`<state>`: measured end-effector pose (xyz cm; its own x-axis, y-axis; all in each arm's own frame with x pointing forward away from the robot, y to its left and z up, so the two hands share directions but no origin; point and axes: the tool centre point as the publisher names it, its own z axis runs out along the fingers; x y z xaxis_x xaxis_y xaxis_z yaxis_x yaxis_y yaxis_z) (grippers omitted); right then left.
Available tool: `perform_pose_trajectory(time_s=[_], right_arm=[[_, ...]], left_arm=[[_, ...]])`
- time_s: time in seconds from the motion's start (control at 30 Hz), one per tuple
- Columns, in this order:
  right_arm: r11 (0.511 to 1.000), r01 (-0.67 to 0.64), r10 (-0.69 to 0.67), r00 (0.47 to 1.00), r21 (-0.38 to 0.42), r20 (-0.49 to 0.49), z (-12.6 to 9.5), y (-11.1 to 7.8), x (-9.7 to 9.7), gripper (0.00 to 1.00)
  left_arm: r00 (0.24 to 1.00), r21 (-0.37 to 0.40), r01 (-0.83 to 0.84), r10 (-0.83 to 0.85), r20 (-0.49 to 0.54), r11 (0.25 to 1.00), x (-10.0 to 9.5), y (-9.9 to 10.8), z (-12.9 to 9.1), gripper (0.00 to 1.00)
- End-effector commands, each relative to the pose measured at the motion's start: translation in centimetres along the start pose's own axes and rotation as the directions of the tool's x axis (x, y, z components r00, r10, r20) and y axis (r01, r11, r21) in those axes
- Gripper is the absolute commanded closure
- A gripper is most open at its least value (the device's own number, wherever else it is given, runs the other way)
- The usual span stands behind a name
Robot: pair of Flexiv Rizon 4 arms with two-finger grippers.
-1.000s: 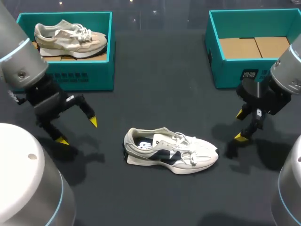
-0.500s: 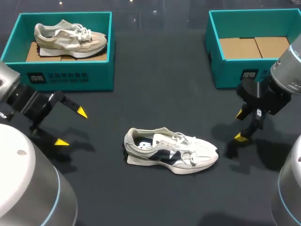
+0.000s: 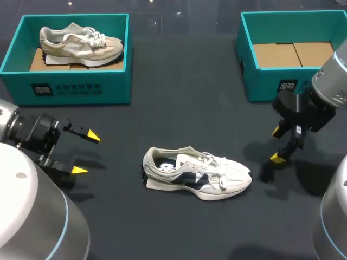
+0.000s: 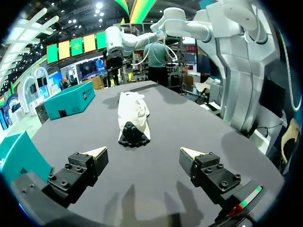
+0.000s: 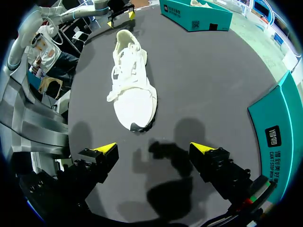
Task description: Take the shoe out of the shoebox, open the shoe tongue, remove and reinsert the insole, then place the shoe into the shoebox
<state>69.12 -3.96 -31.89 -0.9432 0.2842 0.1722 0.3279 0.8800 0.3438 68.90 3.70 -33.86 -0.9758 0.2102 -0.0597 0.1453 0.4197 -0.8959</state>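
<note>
The dark tabletop [image 3: 184, 81] carries two teal boxes: the left shoebox [image 3: 76, 89], holding a beige shoe [image 3: 81, 44], beyond the left end effector [image 3: 86, 153], and the right shoebox [image 3: 260, 81], just beside the right end effector [image 3: 276, 144]. The white shoe [image 3: 195, 172] lies on its sole between both end effectors, apart from each, heel toward the left one. The left end effector has drawn back and swung its parted fingers toward the shoe. The right, fingers likewise apart, has not moved.
</note>
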Motion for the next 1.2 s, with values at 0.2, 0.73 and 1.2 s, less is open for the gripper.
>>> perform_pose_trajectory(time_s=[0.2, 0.73, 1.2], right_arm=[[1.000, 0.000, 0.000, 1.000, 0.001, 0.002, 0.0, 0.0, 0.1, 0.00], [1.000, 0.000, 0.000, 1.000, 0.001, 0.002, 0.0, 0.0, 0.1, 0.00], [1.000, 0.000, 0.000, 1.000, 0.001, 0.002, 0.0, 0.0, 0.1, 0.00]], left_arm=[[0.999, 0.032, 0.041, -0.042, 0.015, 0.999, -0.5, 1.1, 0.7, 0.00], [0.987, 0.111, 0.132, -0.142, 0.079, 0.985, -0.5, 3.5, 1.5, 0.00], [0.984, 0.141, 0.120, -0.136, 0.117, 0.983, -0.7, 4.7, 4.3, 0.00]])
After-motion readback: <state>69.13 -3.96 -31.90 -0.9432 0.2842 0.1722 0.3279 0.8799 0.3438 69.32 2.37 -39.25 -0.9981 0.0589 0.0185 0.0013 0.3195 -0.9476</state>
